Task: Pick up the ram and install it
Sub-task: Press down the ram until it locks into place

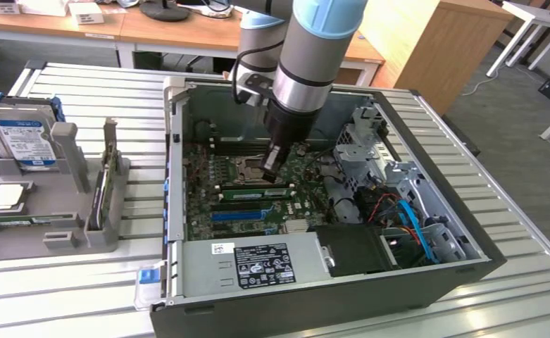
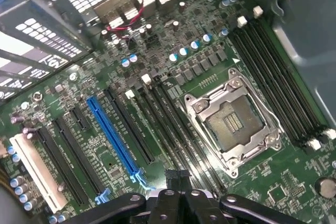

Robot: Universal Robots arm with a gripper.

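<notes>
**Centre of frame, inside the open case: pincer over seated ram**

Centre frame, exterior view: gripper (image 1: pixel 272 170), jaws drawn together and holding nothing, pointed down at the motherboard (image 1: pixel 298 176). Probably closed so that the tip works as a pressing tool.

- Ram (image 1: pixel 254 190): green stick lying along its slot, just below the tip. Contact cannot be told.
- CPU socket (image 1: pixel 244 167): empty, beside the tip.
- Blue slot (image 1: pixel 246 213): lower centre, parallel to the ram.
- Parts tray (image 1: pixel 77 243): left of frame, with the hard drive (image 1: pixel 21 141) stood upright for easy reach.

Wrist view: gripper (image 2: pixel 181 203), CPU socket (image 2: pixel 233 124), blue slot (image 2: pixel 113 132).
</notes>
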